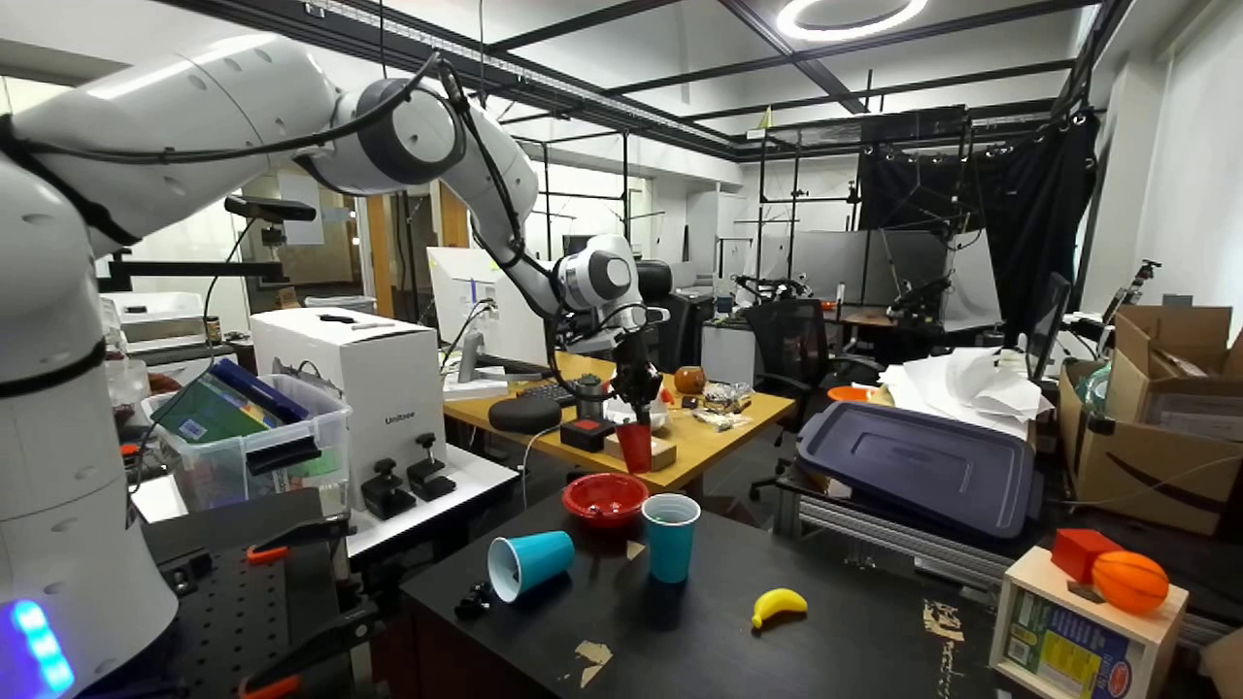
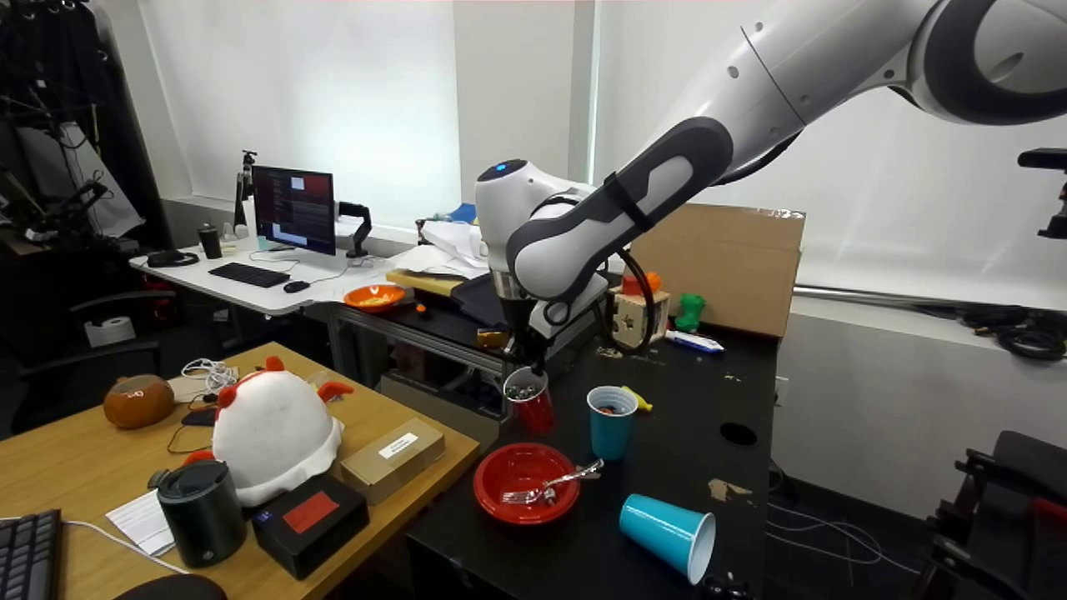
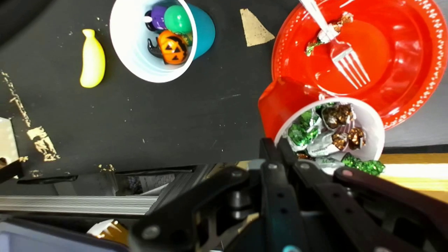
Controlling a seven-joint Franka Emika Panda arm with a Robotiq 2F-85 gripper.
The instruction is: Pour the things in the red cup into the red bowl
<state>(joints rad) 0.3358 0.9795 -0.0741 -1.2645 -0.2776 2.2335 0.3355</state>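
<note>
My gripper [image 3: 274,141] is shut on the wall of the red cup [image 3: 281,105], one finger inside the pale rim and one outside. Green and brown foil-wrapped candies [image 3: 302,131] fill the cup, some near its rim. In both exterior views the cup [image 1: 635,449] hangs beside the red bowl [image 1: 583,503], nearly upright with a slight lean. From the wrist view, the cup overlaps the edge of the red bowl [image 3: 406,73]. Inside the bowl lie a wrapped candy [image 3: 346,18] and a silver fork [image 3: 344,57], whose handle passes over the rim.
An upright blue cup [image 2: 611,429] holding small toys stands close to the bowl. Another blue cup [image 2: 663,529] lies on its side nearer the table edge. A yellow banana [image 1: 779,607] rests on the black table. Beyond the bowl, a wooden desk [image 1: 723,447] carries boxes and a plush toy.
</note>
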